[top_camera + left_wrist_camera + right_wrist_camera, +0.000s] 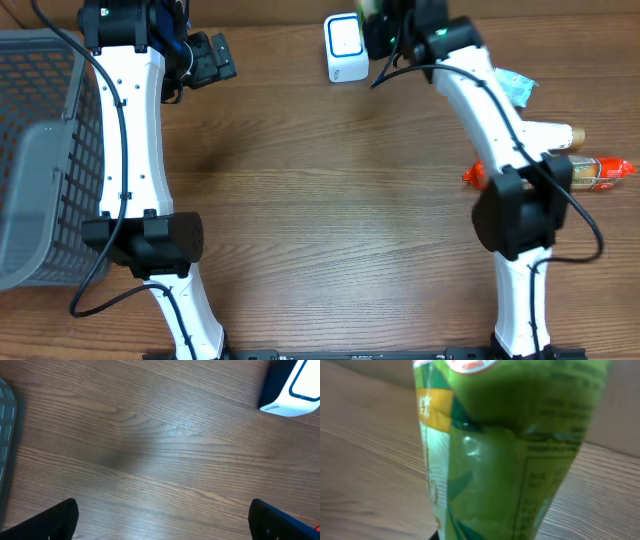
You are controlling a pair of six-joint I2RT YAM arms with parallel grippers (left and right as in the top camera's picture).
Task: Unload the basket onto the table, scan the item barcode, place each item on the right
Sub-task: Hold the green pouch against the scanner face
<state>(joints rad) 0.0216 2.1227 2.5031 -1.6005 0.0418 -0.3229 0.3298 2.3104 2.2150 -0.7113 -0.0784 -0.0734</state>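
The right arm (478,92) clenches a green packet (510,455) in its jaws beside the white scanner (345,48), apparently to show its barcode. Jaws of the left arm (135,130) hang released above the bench (320,200).

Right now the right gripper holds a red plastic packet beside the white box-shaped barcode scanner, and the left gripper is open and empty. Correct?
Wrong colour: the right wrist view shows a green printed plastic packet, not red. The rest holds: the right gripper holds it beside the white box-shaped barcode scanner, and the left gripper is open and empty.
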